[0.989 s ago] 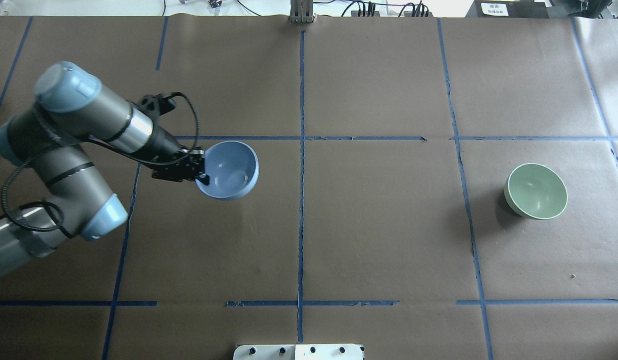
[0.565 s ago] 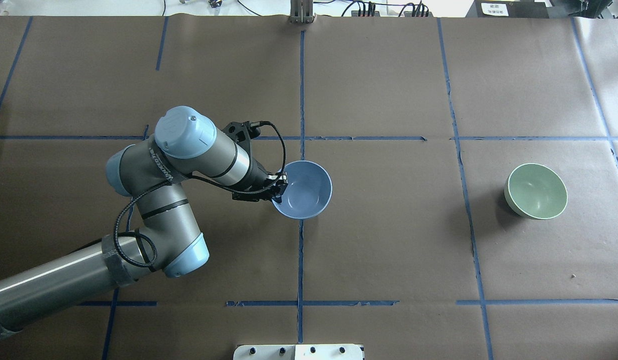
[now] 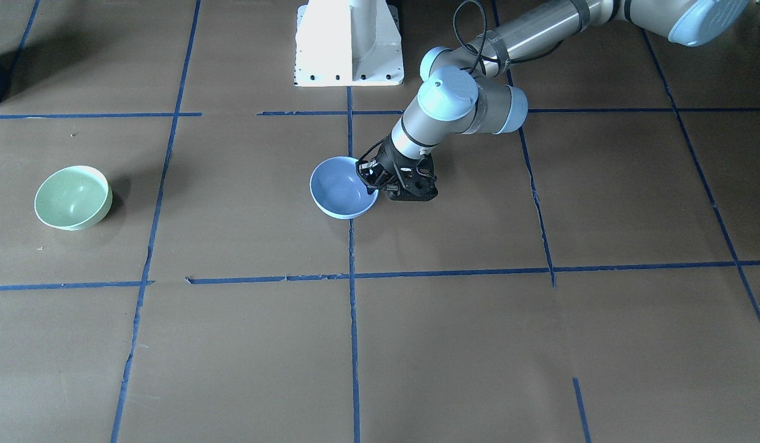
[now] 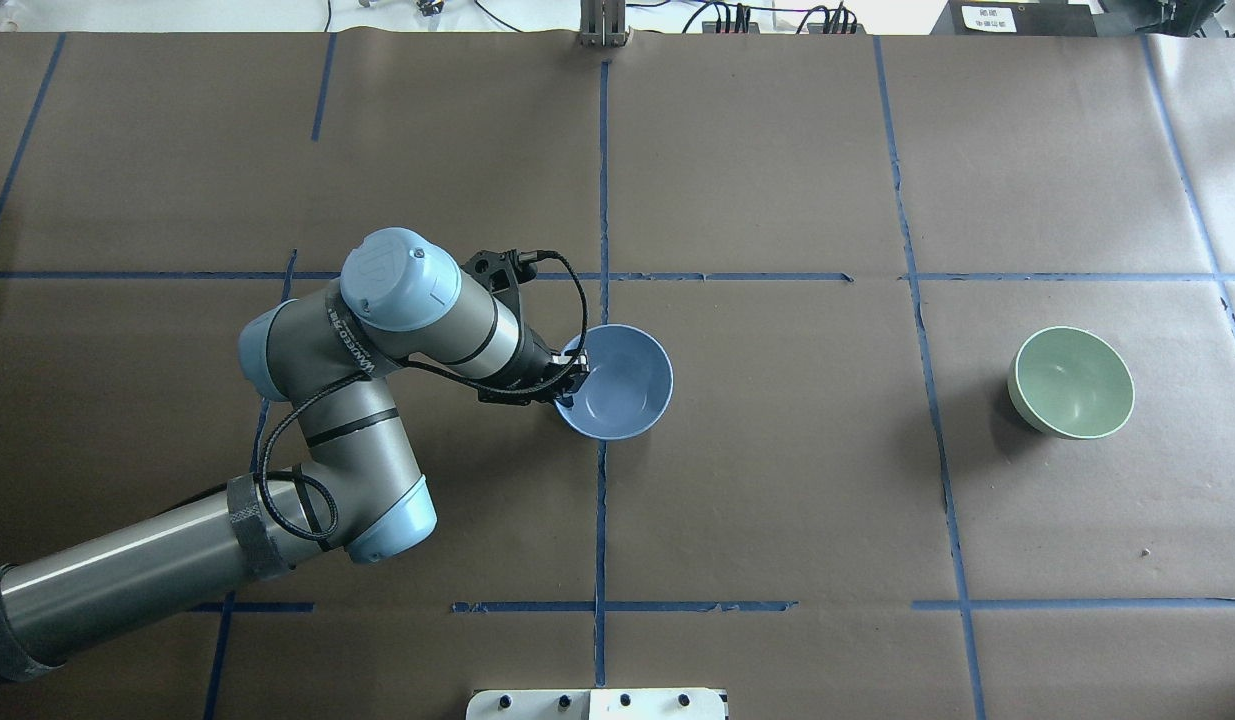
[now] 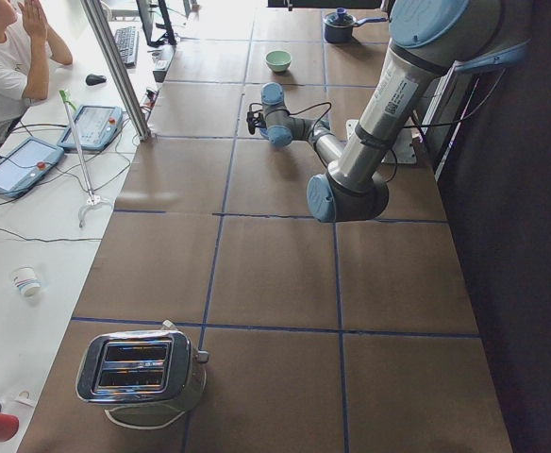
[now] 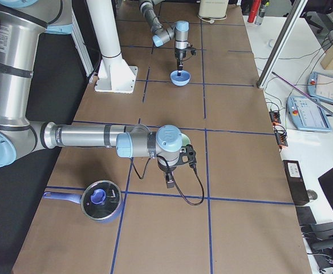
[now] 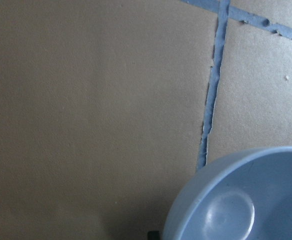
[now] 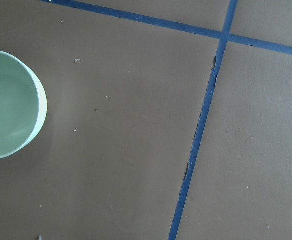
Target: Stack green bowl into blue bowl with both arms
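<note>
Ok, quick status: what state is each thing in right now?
Pale sky-blue round bowl: upright, empty, gripped at its rim.
Pale mint-green round bowl: upright, empty, standing free.
Left gripper: fingers shut on the blue bowl's rim.
Right gripper: open.
Blue lidded saucepan: lid on.
Chrome toaster: slots look empty.

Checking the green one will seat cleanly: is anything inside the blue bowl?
The blue bowl looks empty, its smooth bottom bare. The left gripper clamps the rim, and the wall patch behind its inner finger is hidden.
</note>
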Controlling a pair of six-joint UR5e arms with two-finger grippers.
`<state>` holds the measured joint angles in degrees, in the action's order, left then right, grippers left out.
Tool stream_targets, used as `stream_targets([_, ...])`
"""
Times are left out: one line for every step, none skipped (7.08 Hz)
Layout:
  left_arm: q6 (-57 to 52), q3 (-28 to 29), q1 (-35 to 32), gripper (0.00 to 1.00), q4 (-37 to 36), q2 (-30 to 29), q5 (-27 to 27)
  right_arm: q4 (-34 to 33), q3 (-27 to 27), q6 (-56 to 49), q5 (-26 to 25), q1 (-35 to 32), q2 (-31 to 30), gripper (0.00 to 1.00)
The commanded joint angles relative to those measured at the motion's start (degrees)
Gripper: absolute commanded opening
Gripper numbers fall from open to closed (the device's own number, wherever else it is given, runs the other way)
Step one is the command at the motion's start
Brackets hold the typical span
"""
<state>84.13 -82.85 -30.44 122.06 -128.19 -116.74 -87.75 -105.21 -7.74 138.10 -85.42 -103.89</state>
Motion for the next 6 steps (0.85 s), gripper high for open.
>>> stream_targets([-0.1,0.1,-0.1,0.03,-0.4,0.1,0.7,0.0,0.0,-0.1,0.0,0.1,0.0,1.0])
stream_targets([-0.4,0.1,-0.1,0.1,-1.7,0.0,1.1,0.0,0.0,0.0,0.0,0.1,0.0,1.0])
stream_targets([-0.5,0.1,-0.1,0.56,-1.8,0.1,1.2,0.1,-0.1,0.0,0.0,0.2,0.0,1.0])
stream_targets([-0.5,-0.1,-0.1,0.73,-1.8,0.1,2.1,0.2,-0.3,0.1,0.0,0.5,0.0,1.0])
stream_targets([-0.5,-0.6,-0.8,0.84,-2.1,0.2,2.1,0.3,-0.4,0.7,0.1,1.3,0.1,1.0])
stream_targets([-0.5,-3.7,-2.3,0.84,-2.1,0.7,1.8,5.5,-0.3,7.9,2.6,3.8,0.1,1.0])
